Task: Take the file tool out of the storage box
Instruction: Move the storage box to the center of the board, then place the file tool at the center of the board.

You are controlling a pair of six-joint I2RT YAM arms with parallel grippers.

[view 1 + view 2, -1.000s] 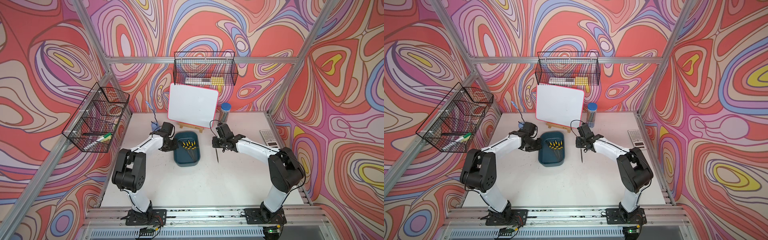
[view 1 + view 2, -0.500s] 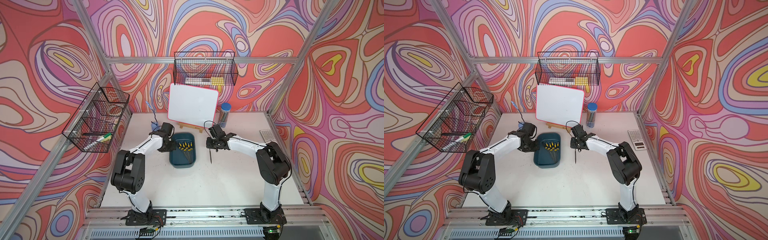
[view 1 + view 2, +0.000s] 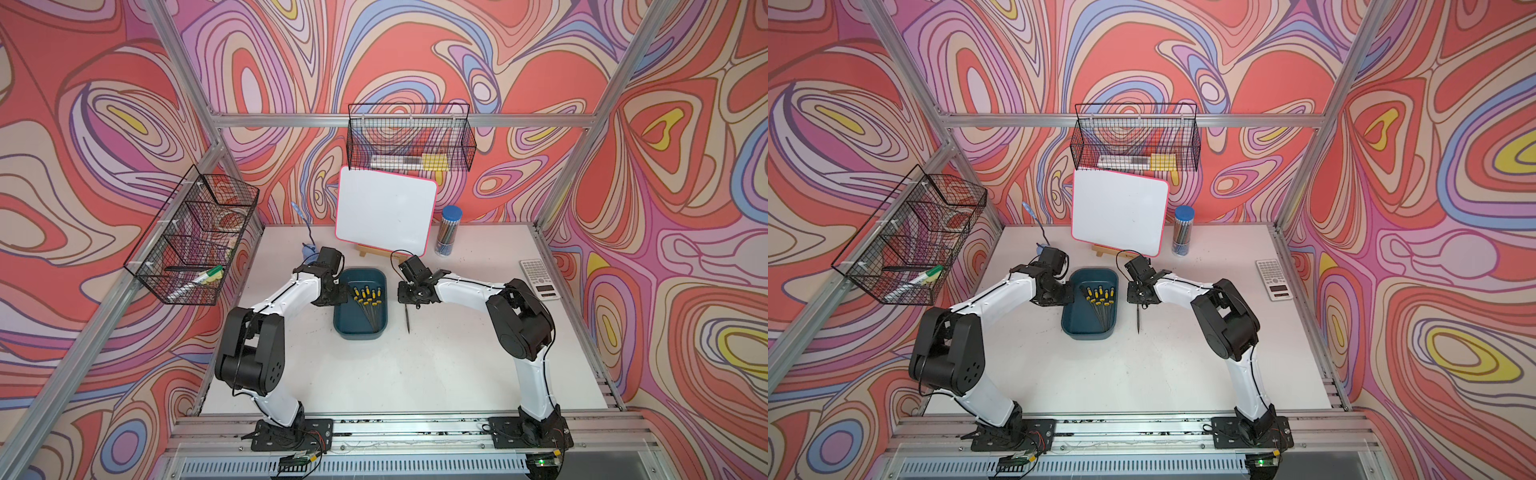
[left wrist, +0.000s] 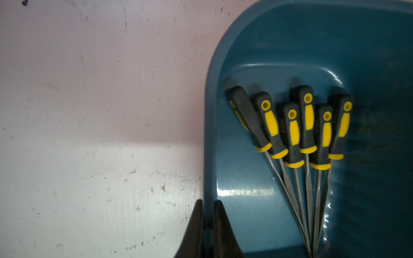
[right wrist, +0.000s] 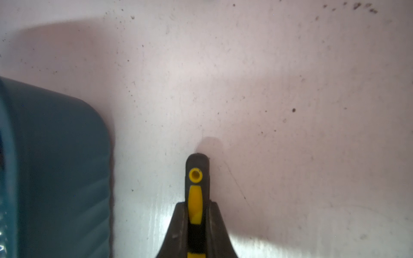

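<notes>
Right wrist view: shows right gripper (image 5: 196, 204) pinched tight on file (image 5: 196, 174) by its black-and-yellow handle, outside storage box (image 5: 55, 156). Sits at 3 o'clock of box in both top views, just beside it. Left wrist view: shows left gripper (image 4: 208, 202) nipped together on box wall at 9 o'clock, six other files (image 4: 295, 134) fanned inside.

No legible text, brand, number or sign in any view.
- Calculator (image 3: 539, 277): key and display markings too small to read.
- Boxes (image 3: 409, 161) in back wire basket (image 3: 361, 141): print blurred.
- Marker (image 3: 203, 277) in side wire basket (image 3: 166, 286): label unreadable.
- File tool (image 5: 196, 178) handle, files (image 4: 292, 134) in storage box (image 4: 210, 111): lettering indiscernible.
</notes>
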